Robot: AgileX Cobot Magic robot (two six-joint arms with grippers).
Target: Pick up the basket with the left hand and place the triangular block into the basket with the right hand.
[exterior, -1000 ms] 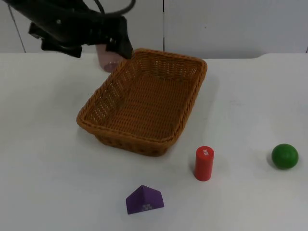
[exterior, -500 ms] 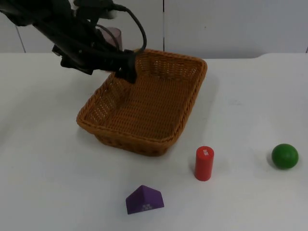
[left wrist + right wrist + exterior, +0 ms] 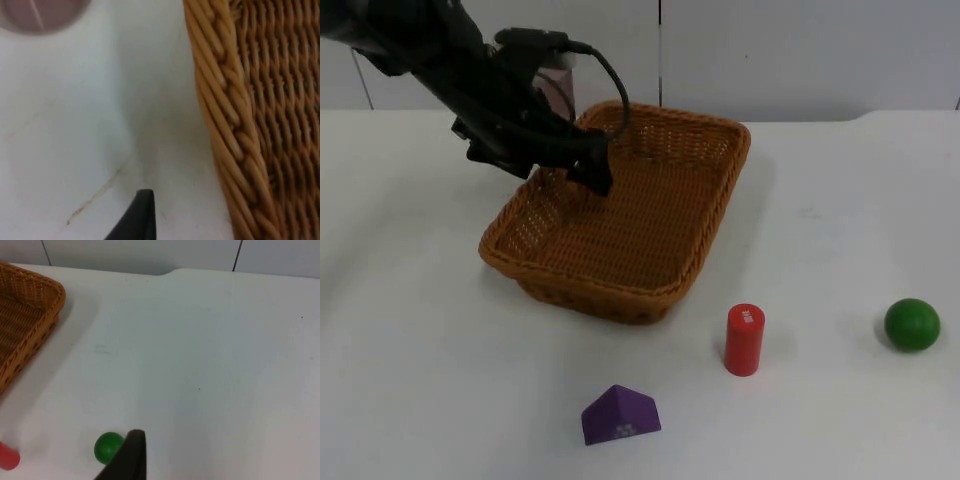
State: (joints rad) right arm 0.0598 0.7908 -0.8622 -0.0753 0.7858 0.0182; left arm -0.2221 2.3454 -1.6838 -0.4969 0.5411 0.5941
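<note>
The woven brown basket (image 3: 625, 215) stands on the table's middle left. My left gripper (image 3: 582, 166) is low over its far left rim (image 3: 220, 125) and open. One fingertip (image 3: 141, 217) is just outside the rim above the table, and the other side reaches over the basket's inside. The purple triangular block (image 3: 620, 415) lies near the front edge, apart from both arms. My right gripper (image 3: 132, 457) waits above the right part of the table, near the green ball (image 3: 108, 447), with the basket's corner (image 3: 35, 300) off to its side.
A red cylinder (image 3: 744, 340) stands upright in front of the basket's right corner. The green ball (image 3: 912, 324) rests at the far right. A pink cup (image 3: 554, 86) stands behind the left arm by the wall, close to the basket's back rim.
The left arm has swung right and down from beside the pink cup onto the basket's far left rim. The basket and the blocks have not moved.
</note>
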